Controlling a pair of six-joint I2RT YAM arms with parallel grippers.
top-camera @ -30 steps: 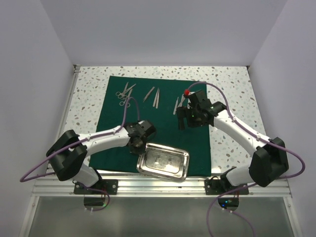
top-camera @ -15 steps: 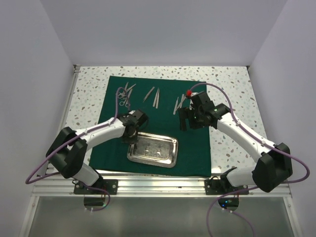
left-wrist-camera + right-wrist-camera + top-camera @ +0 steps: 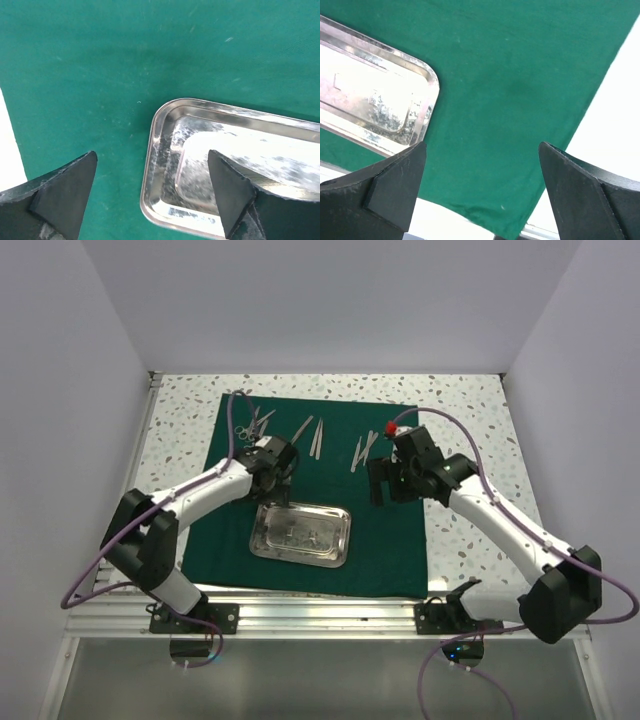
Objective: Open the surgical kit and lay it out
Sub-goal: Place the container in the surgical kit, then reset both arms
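Two arms hung over the green cloth [image 3: 392, 540], neither holding a thing. Left gripper [image 3: 277, 466]: jaws spread wide, empty. Right gripper [image 3: 386, 486]: jaws wide too, empty.

Steel tray [image 3: 300, 534] lay flat and upright on the cloth, nothing in it, just on the near side of the left jaws toward the arm bases. From the left wrist camera, one rounded corner of the tray sat below the gap between the fingers [image 3: 62, 192], more toward the right-hand finger, not touched by either. From the right wrist camera, the tray was off beyond the left-hand finger, apart from it; bare cloth lay under the gap, and the cloth's edge with the white table [image 3: 470, 430] showed past the right-hand finger.

Slim silver instruments lay in a loose row on the far part of the cloth, beyond both sets of jaws: scissors [image 3: 243, 427] past the left jaws, a pointed pair [image 3: 317, 437] between the two grippers, another pair [image 3: 360, 451] just past the right jaws. Exact types of the last two were too small to tell.
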